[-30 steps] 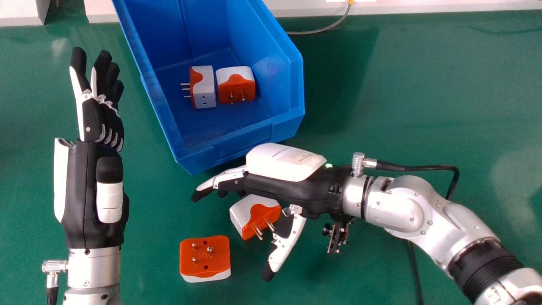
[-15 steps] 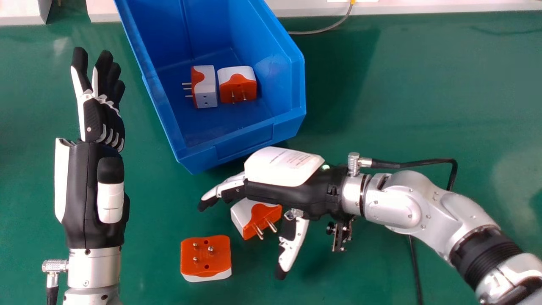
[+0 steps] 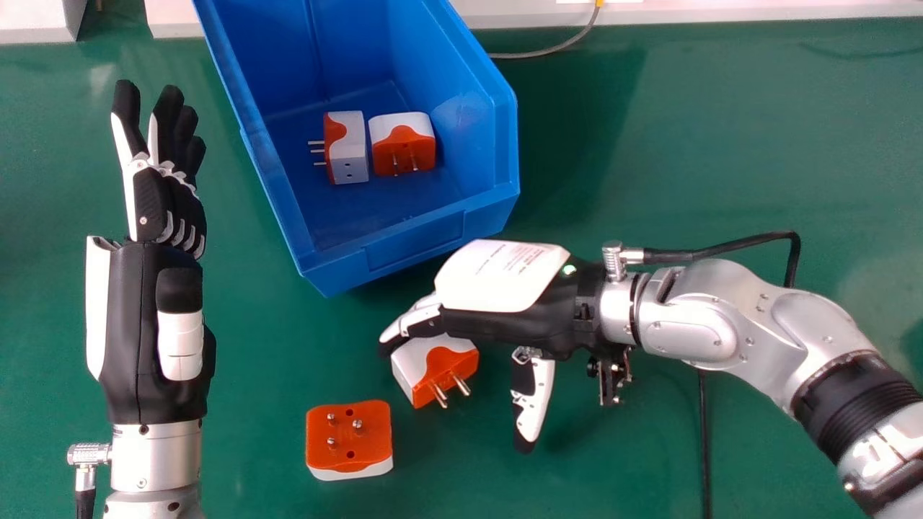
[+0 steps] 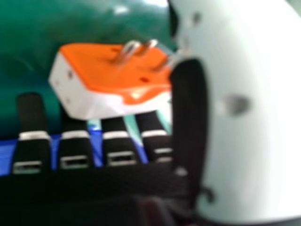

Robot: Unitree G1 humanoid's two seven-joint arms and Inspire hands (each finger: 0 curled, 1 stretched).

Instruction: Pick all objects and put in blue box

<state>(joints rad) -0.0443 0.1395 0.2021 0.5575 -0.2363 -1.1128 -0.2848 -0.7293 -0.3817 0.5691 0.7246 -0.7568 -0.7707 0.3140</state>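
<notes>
White sides first, close the wide-spread right robot hand (image 3: 505, 328) evenly on the nearest plug (image 3: 445, 364), keeping the thumb (image 3: 533, 407) off the prongs (image 3: 461, 386) before lifting it.

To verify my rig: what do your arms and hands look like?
The left robot hand and right robot hand are black and white; the right has a white shell with fine print and a green light. The silver left forearm and silver right forearm each carry a black cable.
</notes>
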